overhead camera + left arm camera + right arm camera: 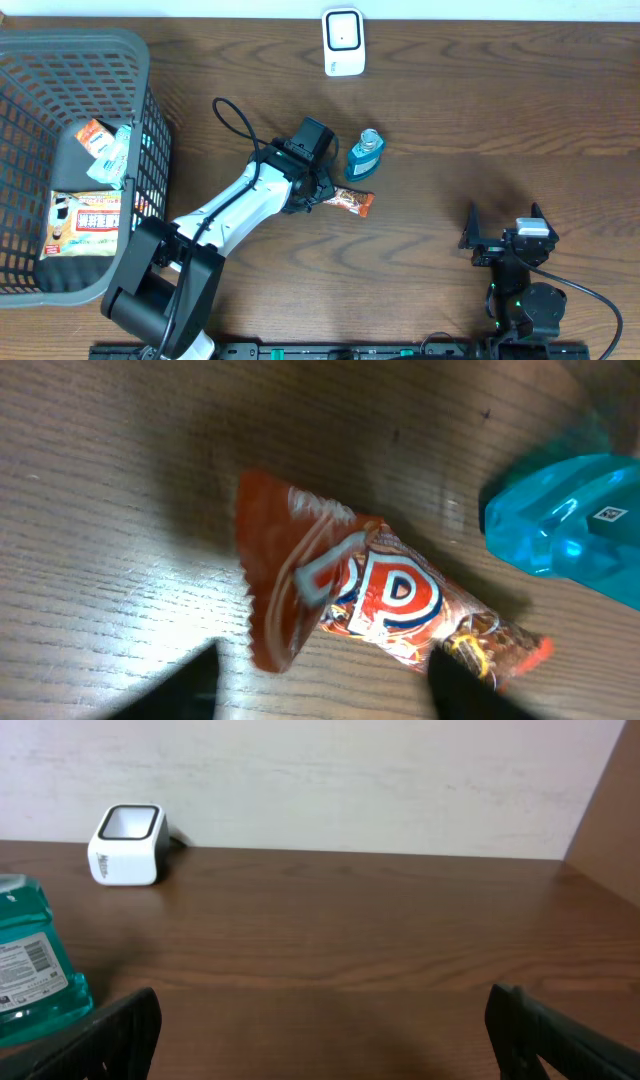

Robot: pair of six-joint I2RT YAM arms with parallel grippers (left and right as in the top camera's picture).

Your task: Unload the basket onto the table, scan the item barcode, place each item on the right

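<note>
The left gripper (320, 688) has its fingers apart, and the orange snack bar (351, 201) lies flat on the table (470, 120) between them, not clamped. A blue bottle (366, 155) stands just beside the bar at 1 o'clock. The white scanner (343, 42) sits at 12 o'clock and the basket (150, 120) of packets at 9. The right gripper (320, 1030), at 4 o'clock, is spread wide and holds nothing.

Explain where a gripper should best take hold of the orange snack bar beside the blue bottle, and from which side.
Probably grip the snack bar across its narrow middle, coming straight down from above: it lies flat on the table, its crimped ends look thin, and the blue bottle sits close beside it.
</note>
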